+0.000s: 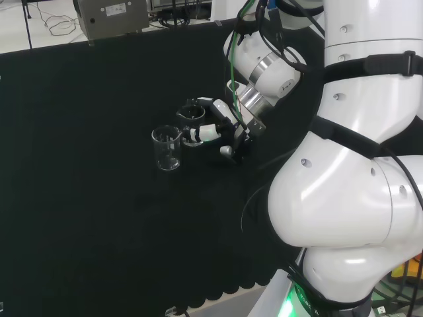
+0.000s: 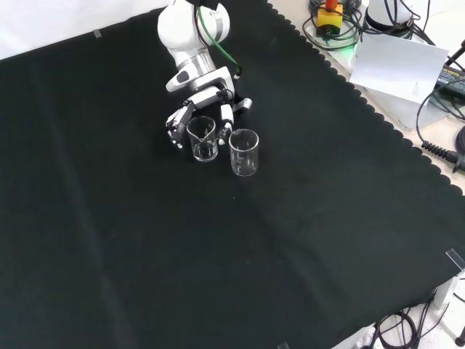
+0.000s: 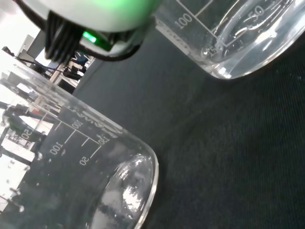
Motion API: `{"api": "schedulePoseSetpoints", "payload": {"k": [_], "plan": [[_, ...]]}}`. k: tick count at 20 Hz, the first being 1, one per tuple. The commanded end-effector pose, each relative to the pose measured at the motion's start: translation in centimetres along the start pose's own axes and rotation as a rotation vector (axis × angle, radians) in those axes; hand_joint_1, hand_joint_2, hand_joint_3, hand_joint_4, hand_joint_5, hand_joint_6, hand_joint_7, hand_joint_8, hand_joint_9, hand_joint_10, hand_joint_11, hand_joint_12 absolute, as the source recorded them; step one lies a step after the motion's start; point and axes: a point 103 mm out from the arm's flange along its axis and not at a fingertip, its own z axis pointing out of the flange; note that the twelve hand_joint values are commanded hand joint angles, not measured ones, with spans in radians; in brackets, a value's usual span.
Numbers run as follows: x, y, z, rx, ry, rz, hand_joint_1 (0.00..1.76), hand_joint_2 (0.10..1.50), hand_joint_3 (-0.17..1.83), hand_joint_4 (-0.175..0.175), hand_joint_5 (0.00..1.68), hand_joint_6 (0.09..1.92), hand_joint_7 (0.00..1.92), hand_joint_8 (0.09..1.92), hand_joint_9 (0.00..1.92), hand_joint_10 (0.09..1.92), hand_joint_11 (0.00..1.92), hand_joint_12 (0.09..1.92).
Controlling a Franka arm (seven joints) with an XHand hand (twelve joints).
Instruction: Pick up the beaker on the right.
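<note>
Two clear glass beakers stand upright and close together on the black cloth. In the front view one beaker (image 2: 244, 151) is on the right and the other beaker (image 2: 203, 138) on the left. The hand (image 2: 205, 104) sits just behind the left one, its fingers (image 2: 175, 128) reaching down on both sides of it; I cannot see them pressing the glass. In the head view the hand (image 1: 221, 129) is to the right of the nearer beaker (image 1: 167, 148), with the farther beaker (image 1: 192, 112) among its fingers. The wrist view has one beaker (image 3: 71, 167) very close and the second beaker (image 3: 238, 38) beyond it.
A grey metal box (image 1: 109, 16) stands beyond the cloth's far edge in the head view. Off the cloth's scalloped right edge in the front view lie a white sheet (image 2: 399, 65) and cables (image 2: 436, 138). The arm's white links (image 1: 350, 165) take up the head view's right side.
</note>
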Motion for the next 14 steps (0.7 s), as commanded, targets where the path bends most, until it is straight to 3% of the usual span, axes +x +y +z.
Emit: {"api": "schedulePoseSetpoints", "payload": {"k": [1,3,4,5,6,8,10,14], "plan": [[0.1,0.2,-0.1,-0.036,0.012,0.005,1.02,0.51,0.61,-0.068,0.46,0.6,0.58,0.76,0.73,0.56,0.25,1.35],[0.3,0.3,-0.3,-0.06,0.027,0.012,1.02,0.51,0.62,-0.067,0.45,0.65,0.58,0.76,0.74,0.56,0.25,1.35],[0.4,0.4,-0.5,-0.079,0.038,0.022,1.05,0.52,0.64,-0.063,0.55,0.73,0.62,0.76,0.77,0.56,0.28,1.34],[0.5,0.4,-0.6,-0.095,0.046,0.031,1.13,0.61,0.62,-0.029,0.75,0.84,0.83,0.77,0.93,0.6,0.46,1.29],[0.7,0.5,-0.8,-0.122,0.037,0.044,1.25,0.62,0.68,-0.076,0.91,0.89,1.02,0.81,1.11,0.61,0.69,1.19],[0.8,0.7,-1.3,-0.132,0.023,0.06,1.38,0.58,0.79,-0.147,1.04,0.94,1.19,0.86,1.29,0.66,0.96,0.98],[0.9,0.8,-1.8,-0.125,0.002,0.056,1.42,0.56,0.83,-0.169,1.08,0.93,1.25,0.86,1.36,0.68,1.05,0.88],[1.5,0.9,-3.4,-0.118,-0.066,0.029,1.44,0.53,0.85,-0.175,1.14,0.82,1.33,0.72,1.46,0.57,1.15,0.78]]}}
